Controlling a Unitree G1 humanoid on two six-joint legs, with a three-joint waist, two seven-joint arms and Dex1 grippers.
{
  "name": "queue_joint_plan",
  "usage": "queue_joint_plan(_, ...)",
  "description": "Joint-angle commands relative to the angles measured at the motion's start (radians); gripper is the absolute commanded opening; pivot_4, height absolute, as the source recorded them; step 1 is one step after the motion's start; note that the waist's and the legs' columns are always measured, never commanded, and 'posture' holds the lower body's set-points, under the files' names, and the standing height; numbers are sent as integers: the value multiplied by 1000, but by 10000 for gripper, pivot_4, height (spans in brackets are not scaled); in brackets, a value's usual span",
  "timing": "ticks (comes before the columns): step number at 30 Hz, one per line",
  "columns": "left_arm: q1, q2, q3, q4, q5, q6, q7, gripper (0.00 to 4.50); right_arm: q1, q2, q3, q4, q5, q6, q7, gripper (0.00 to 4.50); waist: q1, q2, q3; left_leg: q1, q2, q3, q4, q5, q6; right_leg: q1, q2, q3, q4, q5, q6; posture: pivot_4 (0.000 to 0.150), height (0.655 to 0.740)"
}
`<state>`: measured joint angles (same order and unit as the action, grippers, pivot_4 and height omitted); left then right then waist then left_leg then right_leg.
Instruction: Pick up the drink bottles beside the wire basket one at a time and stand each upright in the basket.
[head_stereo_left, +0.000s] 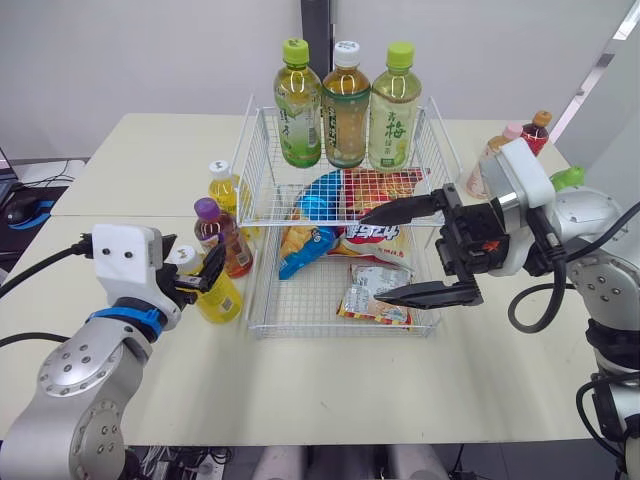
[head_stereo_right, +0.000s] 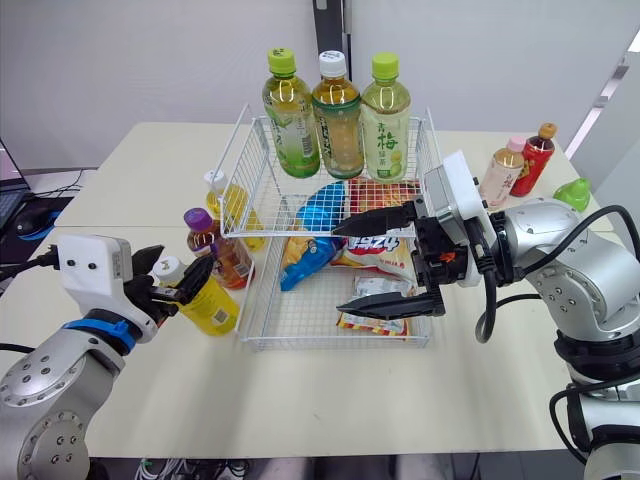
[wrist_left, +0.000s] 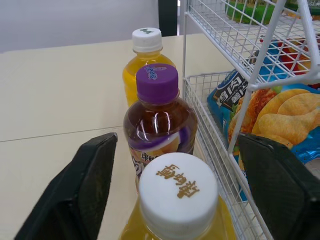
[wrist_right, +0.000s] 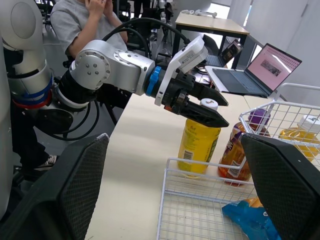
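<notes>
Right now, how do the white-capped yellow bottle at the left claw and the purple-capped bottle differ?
The white-capped yellow bottle holds yellow drink, the purple-capped bottle dark brown. The yellow one stands inside the open left claw; the purple one beyond it. Both stand upright beside the wire basket.

Character 梅 on rightmost basket bottle (head_stereo_left: 394, 110); unreadable gold characters on white cap (wrist_left: 178, 187).

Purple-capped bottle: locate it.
The purple-capped bottle stands left of the wire basket in the left eye view, between two yellow bottles, beyond the left gripper.
</notes>
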<state>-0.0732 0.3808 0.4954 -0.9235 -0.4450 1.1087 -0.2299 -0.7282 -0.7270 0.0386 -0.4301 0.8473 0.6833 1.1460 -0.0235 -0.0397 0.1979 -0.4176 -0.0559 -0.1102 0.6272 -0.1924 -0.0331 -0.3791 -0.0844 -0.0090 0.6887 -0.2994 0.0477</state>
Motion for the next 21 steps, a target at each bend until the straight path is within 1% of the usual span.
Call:
queue_joint_plan(1, 18, -9, -9, -16, -10, -5, 18, 24168, -14, -5, -38, -27, 19, -3, -10, 45000, 0, 0, 0, 0, 0, 0, 0, 0, 0, 0, 0, 0, 0, 0, 0, 1500, 7378)
queue_joint_plan(4, 14, -8, -8, -14, -15, -12, 29, 14435, -18, -3, -40, -22, 18, -3, -15, 45000, 3, 0, 0, 0, 0, 0, 0, 0, 0, 1, 0, 0, -1, 0, 0, 1500, 7378)
queue_joint_plan(8, 23, 5, 22, -25, -35, -33, 17, 13937, -21, -2, -41, -18, 16, -3, -19, 45000, 3, 0, 0, 0, 0, 0, -1, 0, 0, 1, 0, 0, -3, 0, 0, 1500, 7378)
queue_joint_plan(11, 22, 53, 113, -33, -99, -63, -47, 13937, -21, -1, -41, -14, 11, -7, -22, 45000, 3, 0, 0, -1, 1, -1, -2, 0, 0, 1, 1, -1, -5, 0, 1, 1500, 7378)
queue_joint_plan(14, -36, 196, 284, 29, -309, -20, -194, 13937, -30, 3, -32, 5, -8, -15, -21, 45000, 3, 0, 1, -2, 1, -1, -2, 0, 0, 0, 1, -1, -6, 0, 0, 1500, 7378)
queue_joint_plan(15, -44, 234, 317, 49, -361, -9, -217, 13936, -32, 4, -30, 8, -11, -16, -21, 45000, 3, 0, 1, -3, 2, -2, -2, 0, 0, -1, 3, -2, -7, 1, 0, 1500, 7378)
queue_joint_plan(17, -107, 360, 405, 149, -518, 67, -252, 13936, -37, 4, -25, 19, -21, -16, -21, 45000, 2, 0, 1, -4, 3, -2, -2, 0, 0, -2, 3, -2, -7, 1, -1, 1500, 7378)
queue_joint_plan(19, -228, 549, 449, 318, -636, 132, -300, 13936, -44, 6, -17, 34, -38, -18, -24, 45000, 0, 1, 1, -3, 3, -2, -2, 0, 0, -1, 3, -2, -8, 1, 0, 1500, 7378)
queue_joint_plan(21, -329, 683, 432, 446, -699, 157, -325, 13936, -51, 8, -12, 45, -52, -17, -25, 45000, -2, -1, 3, -4, 3, -3, -2, 0, 0, -1, 3, -3, -7, 1, 0, 1500, 7378)
